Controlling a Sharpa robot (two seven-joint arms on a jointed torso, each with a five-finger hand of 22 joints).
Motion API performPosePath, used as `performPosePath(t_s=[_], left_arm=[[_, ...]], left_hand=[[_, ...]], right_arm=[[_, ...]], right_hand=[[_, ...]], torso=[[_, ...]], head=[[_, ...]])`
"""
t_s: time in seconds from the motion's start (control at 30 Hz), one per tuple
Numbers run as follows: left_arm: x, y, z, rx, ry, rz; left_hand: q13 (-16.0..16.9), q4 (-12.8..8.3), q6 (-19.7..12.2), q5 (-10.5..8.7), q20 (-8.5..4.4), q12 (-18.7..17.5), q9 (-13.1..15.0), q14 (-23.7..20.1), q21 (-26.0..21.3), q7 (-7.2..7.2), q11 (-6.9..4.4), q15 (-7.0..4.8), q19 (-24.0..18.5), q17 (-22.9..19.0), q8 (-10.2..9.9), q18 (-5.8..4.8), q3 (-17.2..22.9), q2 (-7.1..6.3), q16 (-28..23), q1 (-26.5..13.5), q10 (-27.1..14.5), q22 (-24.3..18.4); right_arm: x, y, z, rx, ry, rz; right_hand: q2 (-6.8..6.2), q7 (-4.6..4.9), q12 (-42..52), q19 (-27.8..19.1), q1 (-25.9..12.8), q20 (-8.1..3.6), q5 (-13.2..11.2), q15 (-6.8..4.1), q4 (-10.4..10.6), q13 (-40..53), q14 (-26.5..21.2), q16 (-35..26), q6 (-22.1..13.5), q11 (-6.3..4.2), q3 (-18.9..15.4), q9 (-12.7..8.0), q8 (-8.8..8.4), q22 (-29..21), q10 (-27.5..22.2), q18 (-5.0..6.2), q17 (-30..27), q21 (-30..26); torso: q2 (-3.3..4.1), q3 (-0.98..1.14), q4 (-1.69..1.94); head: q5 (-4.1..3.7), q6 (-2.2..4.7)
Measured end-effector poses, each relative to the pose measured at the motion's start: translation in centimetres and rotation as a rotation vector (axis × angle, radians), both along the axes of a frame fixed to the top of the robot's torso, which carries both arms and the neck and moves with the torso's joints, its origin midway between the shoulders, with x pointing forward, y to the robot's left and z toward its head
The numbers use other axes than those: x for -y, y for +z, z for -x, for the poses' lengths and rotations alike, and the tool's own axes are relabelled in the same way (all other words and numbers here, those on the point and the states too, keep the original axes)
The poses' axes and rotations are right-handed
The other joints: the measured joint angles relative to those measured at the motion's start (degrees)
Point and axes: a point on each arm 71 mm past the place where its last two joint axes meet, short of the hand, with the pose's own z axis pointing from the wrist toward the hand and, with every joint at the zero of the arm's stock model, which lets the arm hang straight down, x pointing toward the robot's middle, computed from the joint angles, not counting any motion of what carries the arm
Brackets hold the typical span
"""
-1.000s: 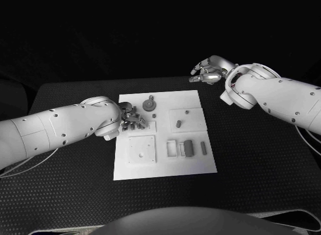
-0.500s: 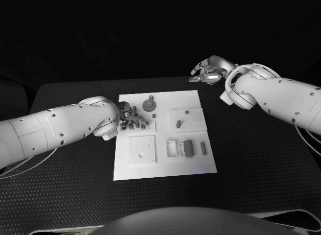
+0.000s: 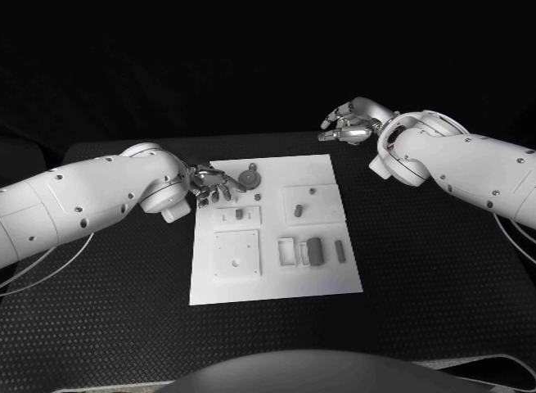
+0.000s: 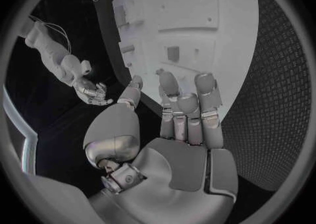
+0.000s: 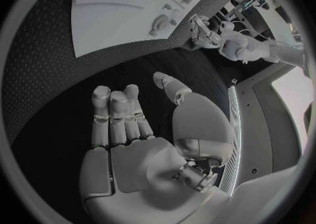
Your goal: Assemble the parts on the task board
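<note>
On the black textured table lies the flat white rectangular task board with small grey parts in its recesses. From the left wrist view, the silver left hand is empty, fingers loosely apart, at the board's far left corner. The silver right hand, beyond the board's far right corner, holds nothing, fingers side by side.

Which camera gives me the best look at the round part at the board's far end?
Head view: the round part lies flat and unobstructed near the task board's far edge, beside the left robot hand. The right wrist view shows it small; in the left wrist view I cannot pick it out.
</note>
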Motion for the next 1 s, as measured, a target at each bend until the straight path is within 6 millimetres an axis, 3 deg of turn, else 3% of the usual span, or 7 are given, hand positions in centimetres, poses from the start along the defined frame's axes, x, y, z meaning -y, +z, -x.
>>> performPosePath(t_s=[0.1, 0.23, 0.4, 0.63, 0.83, 1.0], left_arm=[[-0.5, 1.2, -0.8, -0.009, -0.005, 0.013], [-2.2, 2.4, -2.3, 0.0, 0.035, 0.016], [-3.4, 2.7, -3.5, 0.011, 0.066, 0.001], [-2.8, 3.3, -5.1, 0.058, 0.053, -0.068], [-1.8, 2.4, -6.2, 0.09, 0.022, -0.18], [-1.8, 1.6, -6.6, 0.107, 0.018, -0.228]], left_hand=[[-0.9, 0.0, -2.3, 0.0, 0.65, -1.8, -0.9, -2.5, -1.9, 1.04, 1.19, 0.83, -2.5, -0.8, -1.5, 0.0, 0.7, 0.71, -1.9, -0.2, -2.3, -0.4], [-3.4, -0.1, -7.4, 0.0, 2.79, -7.1, -3.1, -7.0, -6.9, 3.86, 4.05, 3.5, -7.1, -3.5, -4.7, -0.1, 1.8, 2.27, -7.8, 0.6, -7.1, -3.4], [-4.8, -0.1, -8.3, 0.0, 3.64, -10.4, -4.7, -7.1, -9.4, 4.76, 4.92, 4.7, -7.9, -4.6, -5.3, -0.11, 1.8, 2.62, -10.6, 1.3, -7.1, -5.4], [-5.4, -0.1, -9.2, 0.0, 4.63, -12.4, -5.7, -8.2, -11.0, 5.54, 5.74, 5.77, -8.9, -4.8, -5.6, -0.11, 1.8, 3.27, -11.8, 1.9, -7.9, -6.3], [-5.5, 0.0, -9.4, 0.0, 4.95, -12.9, -6.1, -8.8, -11.3, 5.67, 5.94, 5.93, -9.2, -4.8, -5.6, -0.1, 1.7, 3.28, -11.8, 1.9, -8.1, -6.4], [-5.6, -0.1, -9.6, 0.0, 5.54, -13.6, -6.5, -9.9, -11.9, 5.69, 6.35, 6.43, -9.8, -4.8, -5.6, 0.01, 1.5, 2.31, -12.3, 1.8, -9.0, -6.5]], right_arm=[[0.3, 0.0, -0.1, -0.001, -0.007, 0.001], [0.3, 0.0, -0.1, -0.001, -0.008, 0.0], [0.3, -0.1, -0.2, -0.002, -0.01, -0.001], [0.2, -0.2, -0.2, -0.004, -0.009, -0.002], [0.0, -0.2, -0.3, -0.004, -0.009, -0.003], [-0.2, -0.3, -0.3, -0.005, -0.005, -0.005]], right_hand=[[0.0, 0.0, 0.0, 0.0, 0.0, 0.0, 0.0, 0.0, 0.0, 0.0, 0.0, 0.0, 0.0, 0.0, 0.0, 0.0, 0.0, 0.0, 0.0, 0.0, 0.0, 0.0], [0.0, 0.0, 0.0, 0.0, 0.0, 0.0, 0.0, 0.0, 0.2, -0.1, 0.0, 0.0, 0.0, 0.0, 0.2, 0.0, 0.0, 0.0, 0.0, 0.0, 0.0, 0.0], [0.0, 0.0, 0.0, 0.0, 0.0, 0.0, 0.0, 0.0, 0.2, -0.1, 0.0, 0.0, 0.0, 0.0, 0.2, 0.0, 0.0, 0.0, 0.0, 0.0, 0.0, 0.0], [0.0, 0.0, 0.0, 0.0, 0.0, 0.0, 0.0, 0.0, 0.2, 0.0, 0.0, 0.0, 0.0, 0.0, 0.2, 0.0, 0.0, 0.0, 0.0, 0.0, 0.0, 0.0], [0.0, 0.0, 0.0, 0.0, 0.0, 0.0, 0.0, 0.0, 0.3, 0.0, 0.0, 0.0, 0.0, 0.0, 0.0, 0.0, 0.0, 0.0, 0.0, 0.0, 0.0, 0.0], [0.0, 0.0, 0.0, 0.0, 0.0, 0.0, 0.0, 0.0, 0.3, 0.0, 0.0, 0.0, 0.0, 0.0, 0.0, 0.0, 0.0, 0.0, 0.0, 0.0, 0.0, 0.0]], torso=[[-0.02, 0.0, 0.05], [-0.02, 0.02, 0.03], [0.06, 0.11, -0.12], [0.12, 0.1, -0.06], [0.17, 0.07, -0.07], [0.2, -0.01, -0.25]], head=[[0.05, 0.11], [0.24, 0.39], [0.29, 0.6], [0.25, 0.83], [0.42, 1.1], [0.62, 1.21]])
